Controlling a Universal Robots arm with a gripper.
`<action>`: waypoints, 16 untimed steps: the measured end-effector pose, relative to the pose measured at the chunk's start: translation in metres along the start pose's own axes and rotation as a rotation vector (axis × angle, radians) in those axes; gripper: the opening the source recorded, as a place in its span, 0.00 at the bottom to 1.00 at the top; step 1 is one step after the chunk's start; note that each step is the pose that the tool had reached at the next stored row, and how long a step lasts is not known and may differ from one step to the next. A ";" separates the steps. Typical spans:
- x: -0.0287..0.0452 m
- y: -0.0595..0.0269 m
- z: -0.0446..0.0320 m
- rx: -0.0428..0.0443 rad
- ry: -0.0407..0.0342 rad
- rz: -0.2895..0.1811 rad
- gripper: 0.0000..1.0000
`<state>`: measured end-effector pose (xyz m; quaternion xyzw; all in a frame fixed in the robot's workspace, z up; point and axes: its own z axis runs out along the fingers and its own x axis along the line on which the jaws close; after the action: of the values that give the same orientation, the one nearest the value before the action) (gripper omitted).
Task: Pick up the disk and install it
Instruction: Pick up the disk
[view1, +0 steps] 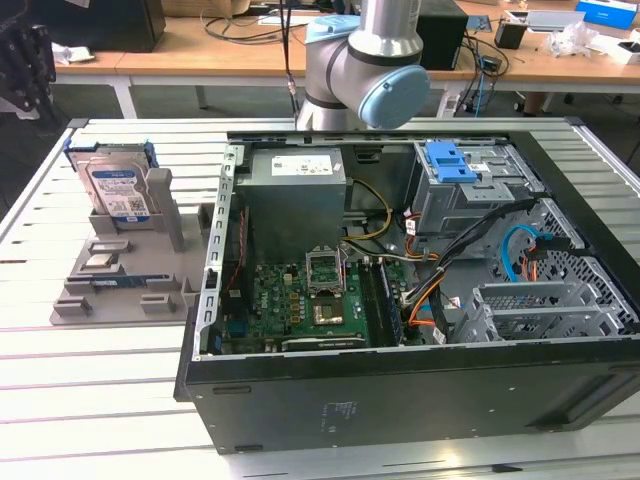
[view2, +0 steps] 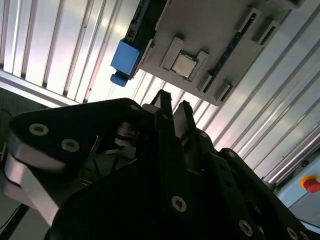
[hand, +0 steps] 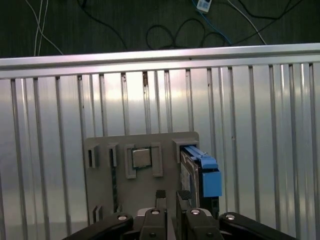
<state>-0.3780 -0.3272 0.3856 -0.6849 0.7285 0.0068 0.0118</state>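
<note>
The disk stands upright in a grey holder on the slatted table, at the exterior view's left. It is silver-grey, with a white and blue label and blue side rails. In the first wrist view the disk is seen edge-on from above in the holder. My gripper hovers high above that holder, apart from the disk. In the second wrist view the gripper has its two dark fingers close together with nothing between them, and the disk's blue rail shows beyond.
An open black computer case lies on the table at the exterior view's right, holding a motherboard, a grey power supply and a drive cage with a blue bracket. A small chip sits in the holder. A red button is nearby.
</note>
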 end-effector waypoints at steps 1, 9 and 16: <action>0.0000 0.0000 0.0000 0.0000 0.0000 0.000 0.29; 0.0000 0.0000 0.0000 0.0004 0.0001 0.000 0.48; -0.0107 0.0005 0.0011 0.0005 0.0002 -0.001 0.48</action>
<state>-0.3778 -0.3164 0.3848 -0.6851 0.7283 0.0066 0.0119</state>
